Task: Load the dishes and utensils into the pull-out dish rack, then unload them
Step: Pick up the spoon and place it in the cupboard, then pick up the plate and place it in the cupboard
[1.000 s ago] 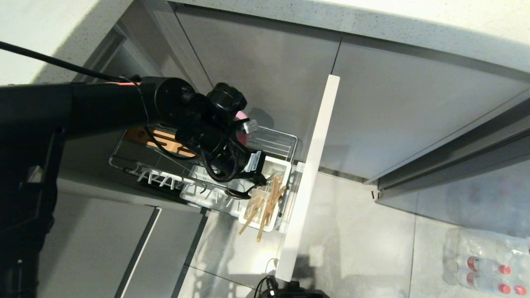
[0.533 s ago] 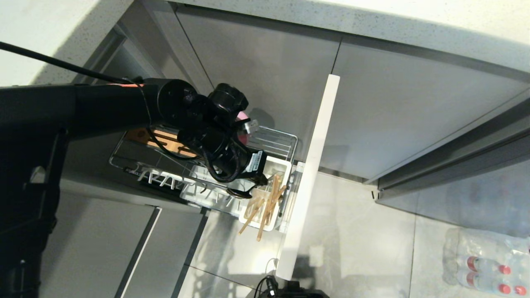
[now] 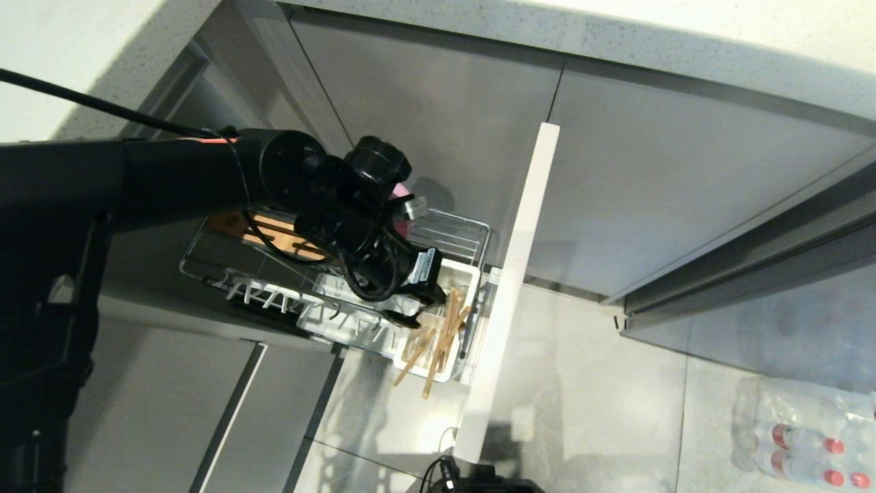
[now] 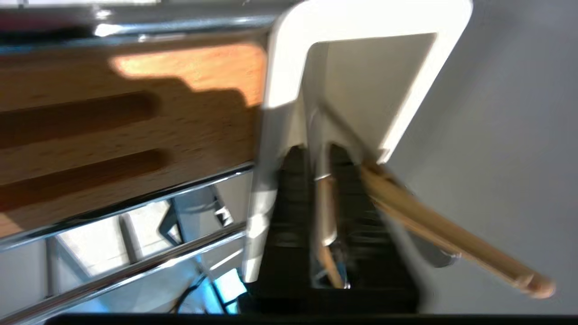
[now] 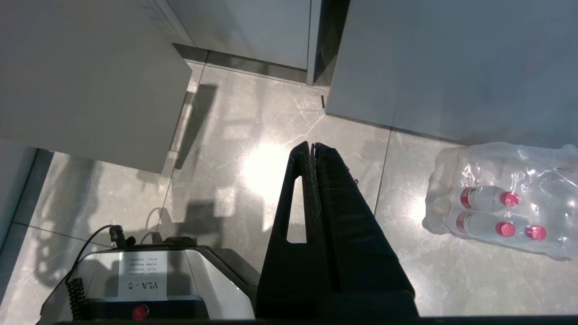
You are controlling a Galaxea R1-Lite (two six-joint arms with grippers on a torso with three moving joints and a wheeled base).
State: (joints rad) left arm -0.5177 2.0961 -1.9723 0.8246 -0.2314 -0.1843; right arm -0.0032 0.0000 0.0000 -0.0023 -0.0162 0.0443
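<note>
Left pincer (image 4: pixel 323 198) slightly parted around spoon (image 4: pixel 326 212) in utensil cup (image 4: pixel 361 67); head view hides this; right pincer (image 5: pixel 312 155) closed.

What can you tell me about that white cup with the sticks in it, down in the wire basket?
The utensil cup is a white, rectangular, plastic-looking holder, open on top, sitting at the front end of the chrome wire rack beside the pale front panel. Several light wooden chopsticks lean out of it, tips past its rim. The left pincer reaches in at its opening.
</note>
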